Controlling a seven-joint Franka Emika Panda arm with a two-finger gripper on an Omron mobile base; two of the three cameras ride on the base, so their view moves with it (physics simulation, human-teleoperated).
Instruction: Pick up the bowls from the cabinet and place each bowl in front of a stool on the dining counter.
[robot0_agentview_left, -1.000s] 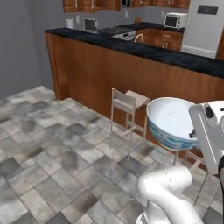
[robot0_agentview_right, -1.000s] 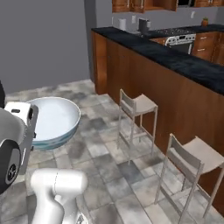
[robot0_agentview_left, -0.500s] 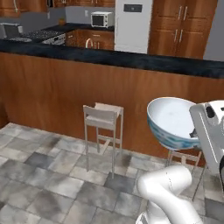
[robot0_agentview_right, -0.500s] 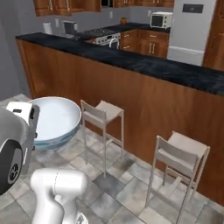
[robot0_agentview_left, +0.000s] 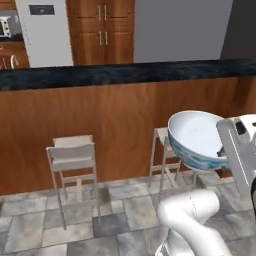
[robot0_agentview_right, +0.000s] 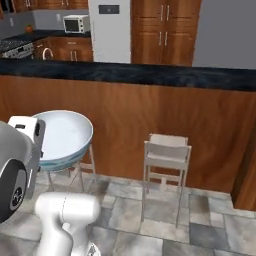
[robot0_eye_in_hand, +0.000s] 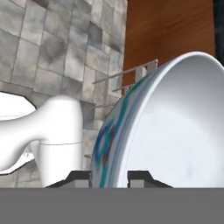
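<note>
My gripper (robot0_eye_in_hand: 109, 177) is shut on the rim of a white bowl (robot0_eye_in_hand: 175, 131) with a blue pattern outside. The bowl (robot0_agentview_left: 197, 137) hangs tilted in the air beside the hand, over the tiled floor, short of the dining counter (robot0_agentview_left: 125, 72). From the other side the bowl (robot0_agentview_right: 62, 137) hides part of a stool (robot0_agentview_right: 82, 167). The dining counter (robot0_agentview_right: 150, 74) has a black marbled top and a brown wood front. A second stool (robot0_agentview_right: 167, 150) stands free at the counter's front. The cabinet is out of view.
A stool (robot0_agentview_left: 72, 152) stands left of the bowl, and another stool (robot0_agentview_left: 162, 140) is half hidden behind it. Beyond the counter are a white fridge (robot0_agentview_left: 42, 32), a tall wooden pantry (robot0_agentview_left: 102, 32) and a microwave (robot0_agentview_right: 76, 23). Grey tiled floor (robot0_agentview_left: 75, 220) lies below.
The whole picture has swung as the base turned; the counter front now faces the cameras squarely with two stools. The bowl stays in the gripper, held the same way.
</note>
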